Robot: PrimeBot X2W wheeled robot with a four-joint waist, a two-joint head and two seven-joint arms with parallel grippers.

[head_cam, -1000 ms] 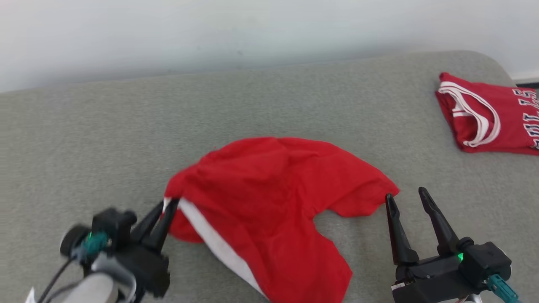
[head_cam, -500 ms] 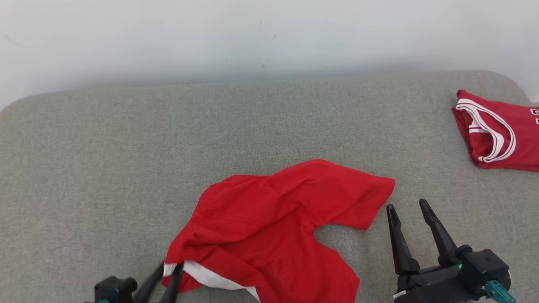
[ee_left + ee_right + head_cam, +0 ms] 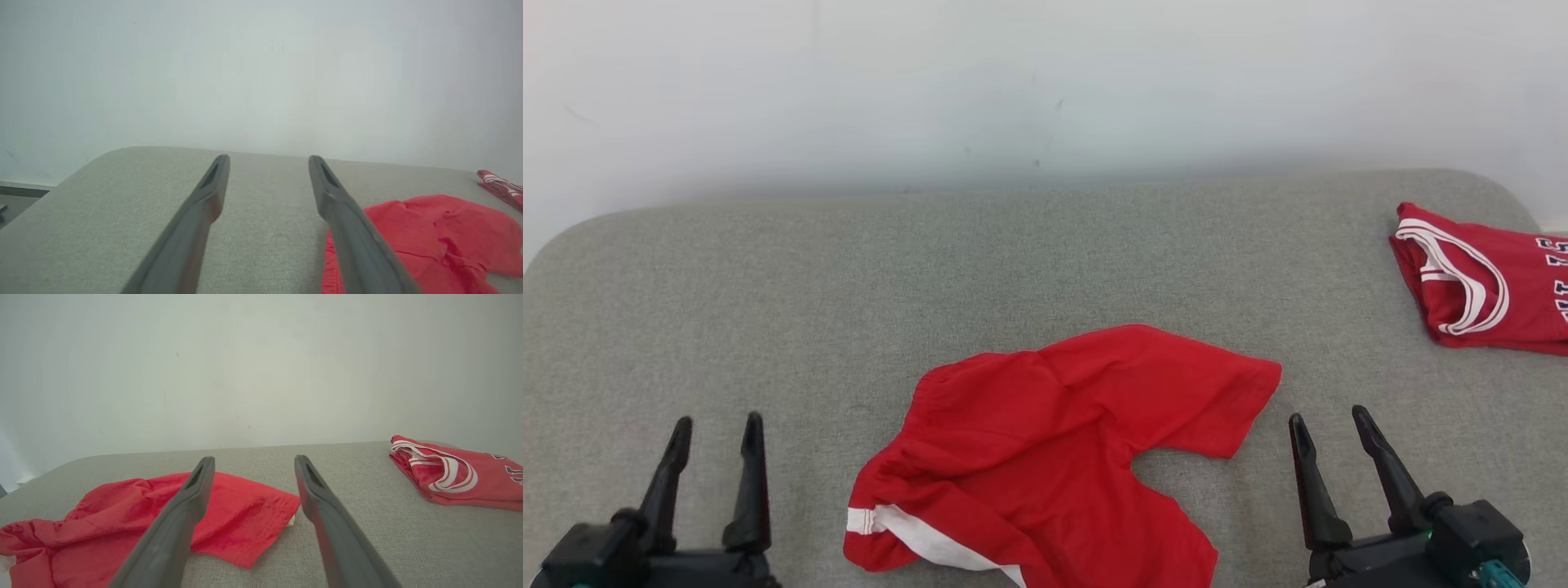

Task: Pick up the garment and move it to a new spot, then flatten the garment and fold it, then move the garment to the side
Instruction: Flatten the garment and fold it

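Garment [image 3: 1054,457], a pair of red shorts with a white stripe, lies rumpled on the grey tabletop [image 3: 1013,261] near its front edge, between the two claws and touched by neither. The left claw [image 3: 719,419] stands with fingers spread, holding nothing, well to the left of the cloth. The right claw [image 3: 1327,413] is likewise spread wide, just beside the hem of the right leg. Farther right sits a folded red jersey [image 3: 1478,282]. The flattening step appears to be in hand: each claw likely needs to pinch an outer edge and draw the cloth taut.
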